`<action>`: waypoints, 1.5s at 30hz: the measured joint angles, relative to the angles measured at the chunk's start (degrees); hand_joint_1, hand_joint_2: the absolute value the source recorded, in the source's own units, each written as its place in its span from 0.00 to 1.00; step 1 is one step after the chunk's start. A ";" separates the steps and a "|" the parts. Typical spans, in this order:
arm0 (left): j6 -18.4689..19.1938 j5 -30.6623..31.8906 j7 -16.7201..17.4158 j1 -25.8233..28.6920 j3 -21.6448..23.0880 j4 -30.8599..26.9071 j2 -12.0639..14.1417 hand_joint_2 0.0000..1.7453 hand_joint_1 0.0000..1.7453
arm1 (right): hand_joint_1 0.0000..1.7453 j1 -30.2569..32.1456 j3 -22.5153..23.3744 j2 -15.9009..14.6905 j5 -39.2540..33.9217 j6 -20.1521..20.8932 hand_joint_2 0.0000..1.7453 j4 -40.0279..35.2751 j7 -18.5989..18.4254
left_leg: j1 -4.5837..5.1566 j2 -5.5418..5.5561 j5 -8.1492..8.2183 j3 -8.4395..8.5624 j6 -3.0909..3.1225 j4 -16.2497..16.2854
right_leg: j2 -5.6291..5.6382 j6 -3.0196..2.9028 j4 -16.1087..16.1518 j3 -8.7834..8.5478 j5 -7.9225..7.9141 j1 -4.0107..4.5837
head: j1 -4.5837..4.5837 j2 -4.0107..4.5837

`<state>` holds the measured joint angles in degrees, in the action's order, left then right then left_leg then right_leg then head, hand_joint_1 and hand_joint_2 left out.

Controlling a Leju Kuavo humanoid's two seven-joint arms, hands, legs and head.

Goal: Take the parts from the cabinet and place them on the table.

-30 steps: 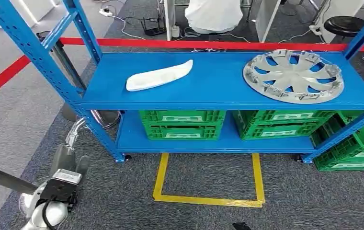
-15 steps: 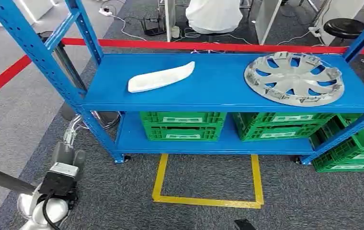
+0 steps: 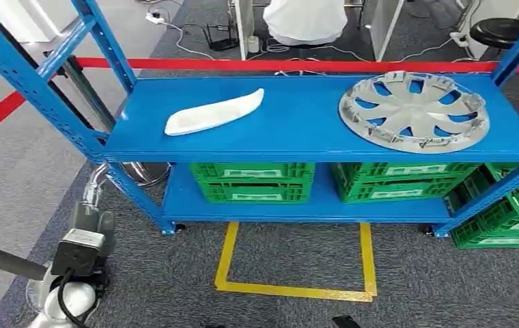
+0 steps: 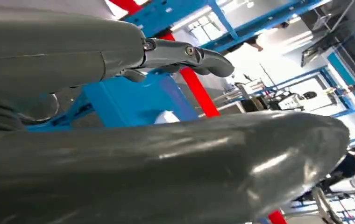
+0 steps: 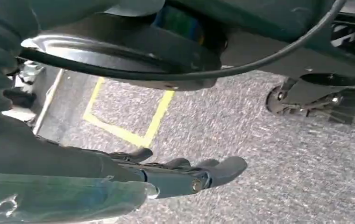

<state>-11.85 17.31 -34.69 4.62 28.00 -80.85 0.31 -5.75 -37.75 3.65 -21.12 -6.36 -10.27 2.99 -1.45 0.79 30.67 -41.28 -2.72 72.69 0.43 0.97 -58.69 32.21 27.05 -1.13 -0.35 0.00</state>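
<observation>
- Two parts lie on the top shelf (image 3: pixel 298 123) of the blue cabinet: a white curved trim piece (image 3: pixel 212 113) toward 10 o'clock and a silver wheel cover (image 3: pixel 414 111) toward 2 o'clock, well apart.
- Left hand (image 4: pixel 166 154) is raised beside the cabinet's left post (image 3: pixel 31 82); its fingers (image 4: pixel 189 53) are held together and hold nothing. Reaching from there, the arm could strike the post.
- Right hand (image 5: pixel 119 182) hangs low over the carpet, fingers (image 5: pixel 213 170) extended, empty.
- Wheel cover looks broad and shallow; a one-sided grip could tip it or slide it off the shelf edge.
- Trim piece is thin and smooth, so it may skid away.
</observation>
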 joint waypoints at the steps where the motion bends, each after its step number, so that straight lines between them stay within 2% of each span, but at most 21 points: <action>1: 0.00 0.00 0.00 0.00 -0.02 0.00 0.00 0.00 0.00 | 0.00 -0.03 -0.02 0.00 0.07 0.02 1.00 0.00 -0.02 | 0.04 -0.01 -3.01 1.59 0.34 -3.85 | -0.05 0.13 0.01 -0.59 0.36 0.00 | 0.00 0.02; 3: 0.00 0.00 0.00 -0.10 -0.07 0.00 -0.07 0.00 0.00 | 0.00 -0.10 -0.04 0.02 0.20 0.07 1.00 0.00 -0.09 | 0.39 -0.85 -7.93 5.54 1.22 -12.94 | -0.16 0.61 0.14 -1.53 1.20 -0.02 | -0.07 0.02; 5: 0.00 0.00 0.02 -0.48 -0.04 0.04 -0.33 0.00 0.00 | 0.00 -0.24 -0.09 0.02 0.29 0.11 1.00 0.00 -0.31 | 0.69 -0.95 -5.76 6.66 1.14 -14.91 | -0.20 1.54 0.44 -1.58 2.00 0.41 | -0.11 0.02; 9: 0.02 0.02 0.04 -0.46 -0.26 0.07 -0.72 0.00 0.00 | 0.00 -0.27 -0.33 0.02 0.33 0.22 1.00 0.00 -0.66 | 0.55 -0.13 -4.97 8.57 2.82 -15.97 | -0.75 3.13 0.44 -3.36 2.42 0.11 | 0.09 0.00; 14: 0.26 0.55 0.07 -0.60 -0.44 0.37 -1.07 0.00 0.00 | 0.00 -0.39 -0.39 0.02 -0.57 0.41 1.00 -0.02 -0.15 | 1.21 -0.01 -2.62 11.16 3.80 -15.95 | -0.60 3.02 -16.60 8.54 8.03 0.54 | 0.72 0.02; 16: 0.26 0.68 0.09 -0.60 -0.44 0.44 -1.20 0.00 0.00 | 0.00 -0.38 -0.39 0.02 -0.61 0.46 1.00 0.00 -0.13 | 1.38 0.22 -0.96 13.44 3.83 -15.95 | -0.59 2.63 -12.57 8.52 5.90 0.82 | 0.79 0.02; 17: 0.26 0.68 0.09 -0.60 -0.46 0.46 -1.22 0.00 0.00 | 0.00 -0.25 -0.39 0.02 -0.61 0.48 1.00 0.00 -0.13 | 1.47 0.29 -0.04 14.82 3.74 -15.96 | -0.54 2.17 -8.14 7.54 2.99 1.00 | 0.87 0.02; 19: 0.26 0.68 0.09 -0.58 -0.52 0.53 -1.20 0.00 0.00 | 0.00 0.19 -0.39 -0.02 -0.65 0.48 1.00 0.09 -0.09 | 1.59 0.35 1.72 16.49 3.45 -15.88 | -0.19 1.20 -1.13 7.30 -7.40 1.41 | 1.14 0.02; 20: 0.31 0.70 0.13 -0.45 -0.57 0.66 -1.25 0.00 0.00 | 0.00 -0.11 -0.37 -0.04 -0.74 0.52 1.00 0.11 -0.11 | 1.68 0.50 2.19 16.67 3.01 -16.26 | -0.13 1.17 -1.32 6.95 -4.80 1.61 | 0.98 0.02; 22: 0.31 0.70 0.20 -0.52 -0.59 0.70 -1.40 0.00 0.00 | 0.00 -0.25 -0.39 -0.04 -0.65 0.59 1.00 0.09 -0.09 | 1.50 0.49 2.20 17.63 2.29 -16.68 | -0.14 0.50 -0.91 6.12 -4.99 1.88 | 1.05 0.02; 24: 0.31 0.70 0.18 -0.71 -0.57 0.70 -1.55 0.00 0.00 | 0.00 -0.28 -0.42 -0.02 -0.57 0.59 1.00 0.05 -0.09 | 1.68 0.27 0.00 15.82 1.48 -12.59 | -0.08 0.01 0.38 3.97 -4.41 1.20 | 1.07 0.02; 26: 0.31 0.70 0.13 -0.88 -0.57 0.74 -1.47 0.00 0.00 | 0.00 0.20 -0.41 -0.15 -0.50 0.46 1.00 0.13 -0.13 | 1.42 0.01 -1.08 9.96 0.38 -4.07 | -0.19 -0.08 1.66 1.88 -3.38 0.91 | 0.37 0.02; 28: 0.31 0.70 0.13 -0.71 -0.57 0.87 -1.46 0.00 0.00 | 0.00 0.53 -0.42 -0.15 -0.63 0.48 1.00 0.13 -0.18 | 1.20 0.00 4.03 4.96 -0.05 0.34 | -0.14 -0.05 2.05 0.01 -2.07 0.56 | 0.28 0.02; 30: 0.31 0.70 0.13 -0.71 -0.57 0.94 -1.44 0.00 0.00 | 0.00 0.77 -0.42 -0.15 -0.52 0.48 1.00 0.13 -0.18 | 0.96 -0.03 7.34 2.38 -0.19 -0.12 | 0.04 0.14 2.08 -2.07 -0.42 0.11 | 0.22 0.02; 32: 0.31 0.70 0.13 -0.69 -0.57 0.94 -1.38 0.00 0.00 | 0.00 0.99 -0.44 -0.15 -0.52 0.48 1.00 0.13 -0.20 | 0.69 -0.17 3.54 2.25 -0.63 -5.58 | 0.21 0.73 2.09 -4.62 1.47 -0.48 | 0.20 0.02; 34: 0.31 0.70 0.13 -0.58 -0.57 1.03 -1.16 0.00 0.00 | 0.00 1.34 -0.44 -0.22 -0.52 0.48 1.00 0.29 -0.24 | 0.27 -1.45 -8.89 2.49 -0.91 -13.28 | 0.19 1.89 2.29 -5.93 3.46 -0.46 | -0.07 0.02; 35: 0.31 0.70 0.13 -0.63 -0.55 1.16 -1.14 0.00 0.00 | 0.00 1.33 -0.44 -0.26 -0.55 0.48 1.00 0.44 -0.22 | 0.18 -2.49 -10.90 2.31 -0.55 -16.09 | 0.25 2.22 1.65 -6.63 4.45 -0.28 | -0.72 0.04; 38: 0.28 0.68 0.20 -0.86 -0.66 1.18 -1.22 0.00 0.00 | 0.00 0.96 -0.48 -0.28 -0.55 0.55 1.00 0.46 -0.24 | 0.21 -1.70 -9.38 3.13 1.39 -15.40 | -0.26 3.52 3.10 -9.70 4.70 -0.24 | -0.17 0.02; 41: 0.31 0.70 0.20 -0.84 -0.76 1.18 -1.40 0.00 0.00 | 0.00 0.67 -0.50 -0.28 -0.50 0.59 1.00 0.46 -0.15 | 0.10 -1.24 -8.16 5.38 2.65 -15.60 | -0.27 3.81 -7.27 -3.90 3.11 -0.31 | 0.26 0.02; 43: 0.37 0.72 0.20 -0.61 -0.70 1.18 -1.42 0.00 0.00 | 0.00 0.52 -0.48 -0.26 -0.76 0.59 1.00 0.44 -0.04 | 0.26 -1.03 -6.65 6.80 3.03 -15.62 | -0.26 3.82 -14.76 2.45 7.92 0.02 | 0.59 0.02; 45: 0.44 0.77 0.20 -0.51 -0.46 1.20 -1.57 0.00 0.00 | 0.00 -0.10 -0.48 -0.28 -0.65 0.61 1.00 0.44 -0.04 | 0.47 -0.85 -4.99 8.85 3.15 -15.62 | -0.25 3.40 -15.43 5.55 13.00 0.24 | 0.75 0.02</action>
<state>-11.41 18.08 -34.49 4.11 27.54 -79.65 -1.27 -5.85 -38.23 3.37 -21.77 -5.75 -9.84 2.95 -0.97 -0.06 25.68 -32.44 0.42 57.08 0.18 4.37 -74.12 37.77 40.05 -0.90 0.40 0.02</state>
